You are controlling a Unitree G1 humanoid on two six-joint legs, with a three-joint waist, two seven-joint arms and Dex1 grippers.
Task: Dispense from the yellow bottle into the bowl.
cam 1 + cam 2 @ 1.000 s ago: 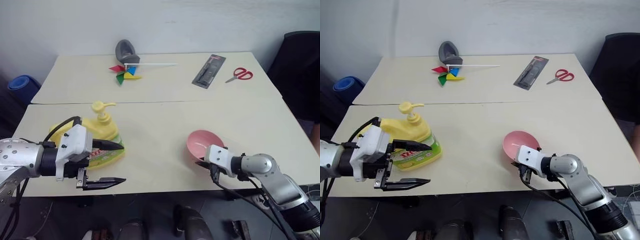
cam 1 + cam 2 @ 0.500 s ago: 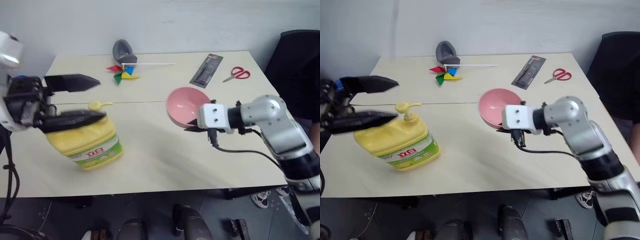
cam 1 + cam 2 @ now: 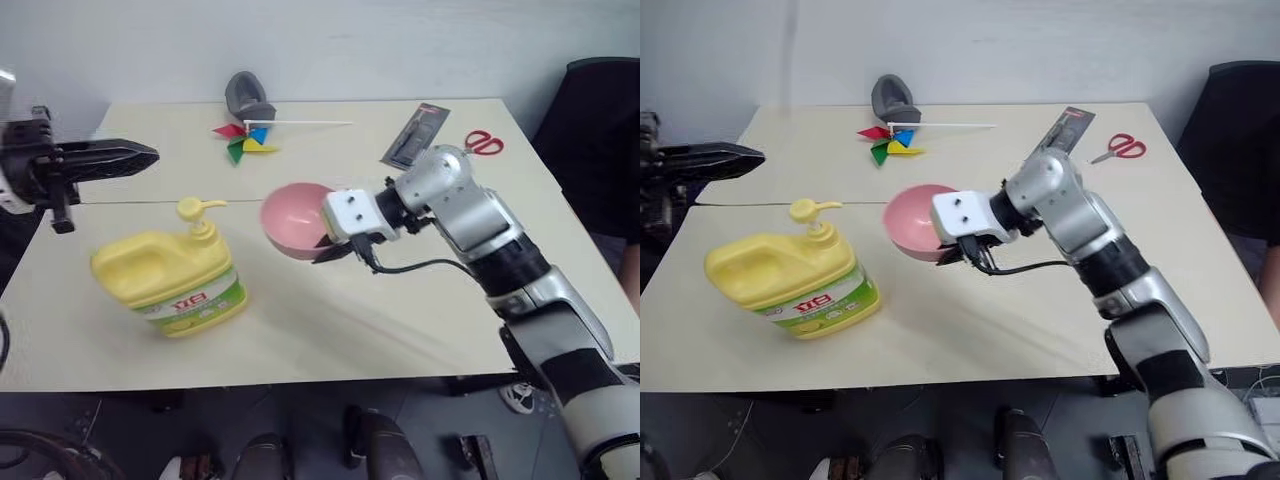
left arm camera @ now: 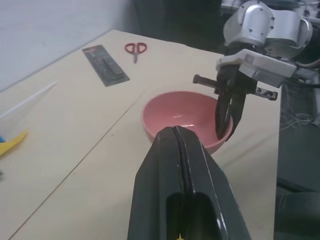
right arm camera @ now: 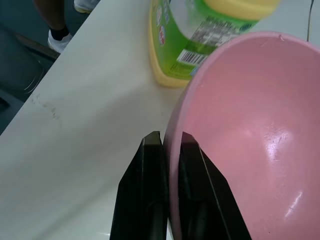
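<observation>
The yellow bottle [image 3: 165, 285] stands on the near left of the table, its pump nozzle [image 3: 200, 210] pointing right. My left gripper [image 3: 140, 157] is shut and empty, raised above and behind the bottle, apart from it; its closed fingers [image 4: 172, 150] point toward the bowl. The pink bowl [image 3: 290, 220] hangs tilted just right of the pump. My right gripper [image 5: 167, 137] is shut on the bowl's rim, one finger inside and one outside, and is also seen as the right gripper [image 4: 227, 125] from the left wrist.
At the back of the table lie a coloured pinwheel [image 3: 245, 140], a grey object [image 3: 247, 95], a black package [image 3: 415, 135] and red scissors [image 3: 485, 142]. A black chair [image 3: 600, 130] stands at the right. A seam [image 3: 150, 200] crosses the table behind the bottle.
My right gripper has lifted the bowl and carried it left toward the bottle. My left gripper has risen away from the bottle and gone from open to shut.
</observation>
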